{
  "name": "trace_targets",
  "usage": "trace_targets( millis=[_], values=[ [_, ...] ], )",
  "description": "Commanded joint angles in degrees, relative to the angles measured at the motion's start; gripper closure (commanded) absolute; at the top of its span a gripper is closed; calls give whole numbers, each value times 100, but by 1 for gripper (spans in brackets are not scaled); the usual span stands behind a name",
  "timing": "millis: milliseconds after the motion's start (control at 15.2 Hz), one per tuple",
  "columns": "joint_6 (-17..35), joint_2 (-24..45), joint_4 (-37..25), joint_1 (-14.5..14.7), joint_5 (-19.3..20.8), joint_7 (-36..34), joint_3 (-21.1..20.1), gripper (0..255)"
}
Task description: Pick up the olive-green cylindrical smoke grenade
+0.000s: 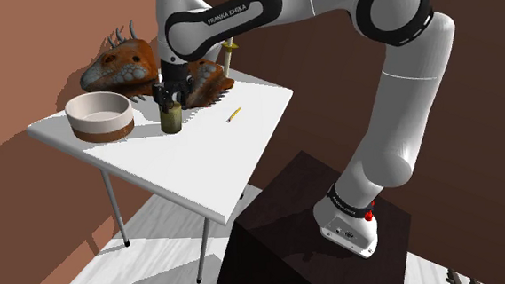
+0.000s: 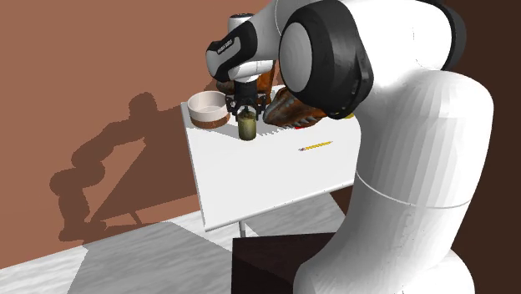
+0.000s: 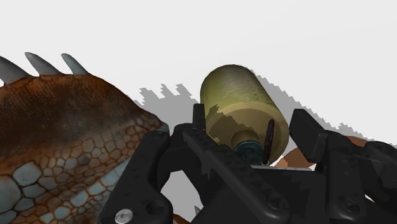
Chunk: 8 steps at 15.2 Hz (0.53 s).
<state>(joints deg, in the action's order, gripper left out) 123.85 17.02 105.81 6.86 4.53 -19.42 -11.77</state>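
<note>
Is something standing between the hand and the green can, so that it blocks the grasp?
Nothing visible does. The hand hangs right over the olive-green can, one finger on each side of its top. The scaly lizard figure and the bowl stand close beside the can, not between.

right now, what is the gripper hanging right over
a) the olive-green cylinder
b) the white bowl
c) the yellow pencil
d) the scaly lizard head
a: in the shoulder view the gripper sits directly above the upright olive-green cylinder, and the wrist view shows the cylinder's top between the parted fingers.
</note>
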Motion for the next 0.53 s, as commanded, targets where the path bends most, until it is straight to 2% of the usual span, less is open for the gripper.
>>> trace_targets(
  millis=[0,462],
  values=[
    [-70,-26,-34,-7,-11,13,0,255],
    [-545,-227,-313,-19,-71,54,-19,255]
  ],
)
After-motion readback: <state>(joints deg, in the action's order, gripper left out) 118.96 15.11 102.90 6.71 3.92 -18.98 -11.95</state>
